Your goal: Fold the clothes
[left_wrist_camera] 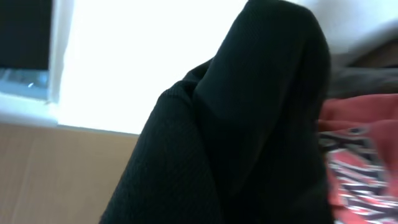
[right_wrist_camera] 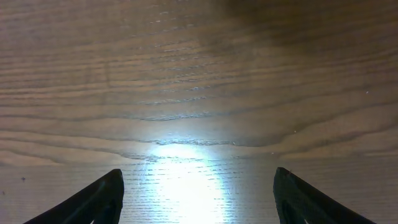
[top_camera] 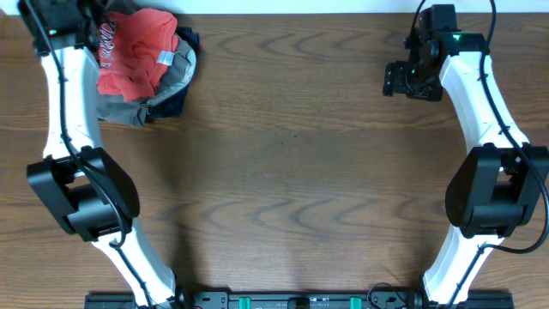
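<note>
Wood table (top_camera: 292, 172); black garment (left_wrist_camera: 249, 124) draped; right pincer (right_wrist_camera: 198, 173) open.

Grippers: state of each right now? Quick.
Left gripper: closed, apparently on the black soft-fabric garment, which hides its jaws.
Right gripper: jaws open, holding nothing, above the brown wooden table.
</note>
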Controlling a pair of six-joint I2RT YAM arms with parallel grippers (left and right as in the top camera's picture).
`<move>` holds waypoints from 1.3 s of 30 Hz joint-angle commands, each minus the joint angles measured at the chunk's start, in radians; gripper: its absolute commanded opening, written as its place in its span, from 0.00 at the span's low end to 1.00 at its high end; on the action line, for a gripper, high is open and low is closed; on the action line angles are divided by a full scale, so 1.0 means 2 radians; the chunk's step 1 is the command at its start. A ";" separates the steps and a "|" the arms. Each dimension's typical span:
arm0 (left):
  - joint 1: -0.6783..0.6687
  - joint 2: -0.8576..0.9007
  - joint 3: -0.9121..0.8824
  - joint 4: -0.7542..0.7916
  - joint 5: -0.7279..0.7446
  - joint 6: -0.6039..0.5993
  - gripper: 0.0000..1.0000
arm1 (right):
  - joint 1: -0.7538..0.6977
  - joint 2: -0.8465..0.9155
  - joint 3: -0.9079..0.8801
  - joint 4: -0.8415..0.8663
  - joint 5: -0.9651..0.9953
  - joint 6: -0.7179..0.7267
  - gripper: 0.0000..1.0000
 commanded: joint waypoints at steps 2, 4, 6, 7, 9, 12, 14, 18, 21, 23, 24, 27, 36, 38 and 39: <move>-0.015 -0.009 0.008 -0.049 0.007 -0.012 0.06 | 0.004 -0.010 0.006 0.000 -0.002 0.007 0.75; -0.021 -0.007 0.008 -0.082 0.007 -0.012 0.06 | 0.004 -0.010 0.006 0.001 -0.002 0.007 0.75; -0.028 -0.006 0.008 -0.108 0.007 -0.014 0.06 | 0.004 -0.010 0.006 0.001 -0.002 0.007 0.75; -0.033 -0.006 0.008 -0.118 0.007 -0.019 0.06 | 0.004 -0.010 0.006 0.002 -0.002 0.007 0.75; -0.044 -0.006 0.008 -0.127 0.007 -0.063 0.06 | 0.004 -0.010 0.006 0.003 -0.002 0.007 0.75; -0.058 -0.006 0.008 -0.135 0.007 -0.129 0.06 | 0.004 -0.010 0.006 0.002 -0.002 0.007 0.75; -0.066 -0.006 0.008 -0.150 0.007 -0.172 0.06 | 0.004 -0.010 0.006 0.000 -0.002 0.007 0.75; -0.078 -0.006 0.008 -0.198 0.007 -0.248 0.17 | 0.004 -0.010 0.006 0.001 -0.002 0.007 0.75; -0.082 -0.006 0.006 -0.224 0.007 -0.276 0.82 | 0.004 -0.010 0.006 0.001 -0.002 0.007 0.76; -0.084 -0.006 0.005 -0.233 0.008 -0.293 0.96 | 0.004 -0.010 0.006 0.001 -0.002 0.007 0.76; -0.084 -0.006 0.005 -0.235 0.008 -0.306 1.00 | 0.004 -0.010 0.006 0.001 -0.002 0.007 0.76; -0.089 -0.007 0.005 -0.235 0.008 -0.336 0.98 | 0.004 -0.010 0.006 0.004 -0.002 0.007 0.76; -0.105 -0.060 0.016 -0.227 0.008 -0.423 0.98 | 0.007 -0.010 0.006 0.013 -0.002 0.007 0.76; -0.103 -0.084 0.016 -0.213 0.007 -0.434 0.98 | 0.006 -0.010 0.006 0.018 -0.002 0.008 0.76; -0.101 -0.092 0.016 -0.203 0.007 -0.437 0.98 | 0.007 -0.010 0.006 0.020 -0.002 0.008 0.76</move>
